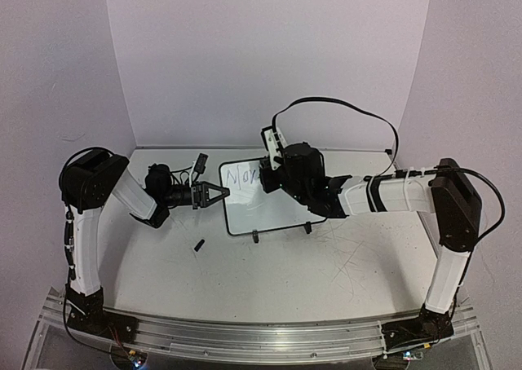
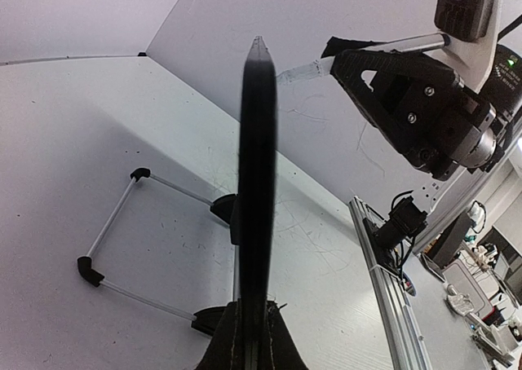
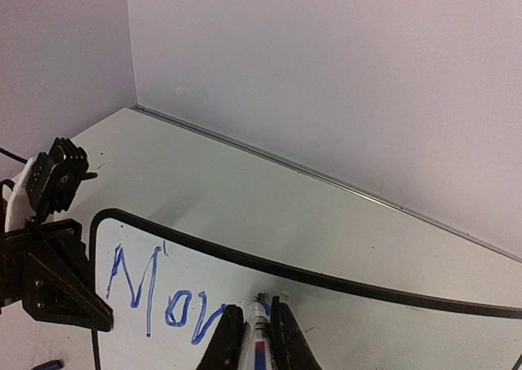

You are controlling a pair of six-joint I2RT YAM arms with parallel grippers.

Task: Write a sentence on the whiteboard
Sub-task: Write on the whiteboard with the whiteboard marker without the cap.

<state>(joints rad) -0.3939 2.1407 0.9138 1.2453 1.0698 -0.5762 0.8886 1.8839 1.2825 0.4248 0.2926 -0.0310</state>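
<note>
The whiteboard (image 1: 269,211) stands tilted on its wire stand (image 2: 122,215) at the middle of the table. My left gripper (image 1: 216,194) is shut on its left edge; the left wrist view shows the black frame (image 2: 257,182) edge-on between my jaws. My right gripper (image 1: 265,177) is shut on a marker (image 3: 259,345), with the tip touching the board's top area. The sentence (image 3: 163,292) reads "Mov" in blue, and the marker's tip is just right of the "v". The left gripper (image 3: 49,280) shows at the board's left edge in the right wrist view.
A small black cap (image 1: 198,244) lies on the tabletop in front of the board's left corner. The grey back wall (image 3: 326,77) is close behind the board. The metal rail (image 2: 383,280) runs along the table's near edge.
</note>
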